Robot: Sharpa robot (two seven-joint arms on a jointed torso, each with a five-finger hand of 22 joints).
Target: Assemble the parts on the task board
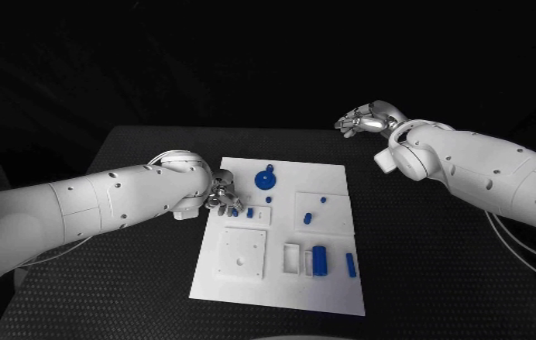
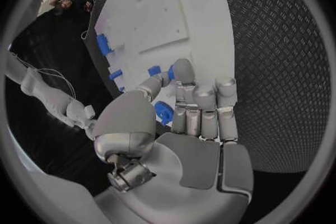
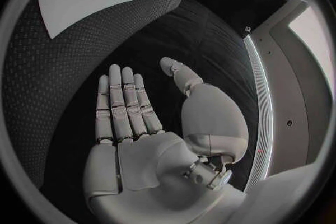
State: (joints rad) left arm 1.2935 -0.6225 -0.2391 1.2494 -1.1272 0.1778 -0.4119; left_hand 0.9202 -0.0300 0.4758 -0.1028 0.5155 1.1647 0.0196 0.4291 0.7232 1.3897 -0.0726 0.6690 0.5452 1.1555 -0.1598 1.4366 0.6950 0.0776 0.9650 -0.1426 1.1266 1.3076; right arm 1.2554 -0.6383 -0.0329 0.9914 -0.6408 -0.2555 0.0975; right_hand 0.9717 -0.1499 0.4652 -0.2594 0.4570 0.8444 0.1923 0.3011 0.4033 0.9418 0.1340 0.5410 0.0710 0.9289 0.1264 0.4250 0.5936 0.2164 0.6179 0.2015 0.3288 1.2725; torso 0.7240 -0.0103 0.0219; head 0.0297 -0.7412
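One robot hand (image 1: 224, 199) works at the task board (image 1: 324, 293) left edge.

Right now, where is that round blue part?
In the head view, the round blue part lies near the board's far edge, just right of the left robot hand.

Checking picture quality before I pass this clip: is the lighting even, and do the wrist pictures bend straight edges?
Head view: the white task board is bright, the background black. Left wrist view: the board's straight edges bow around the left hand. Right wrist view: the black table's edge curves beyond the right hand.
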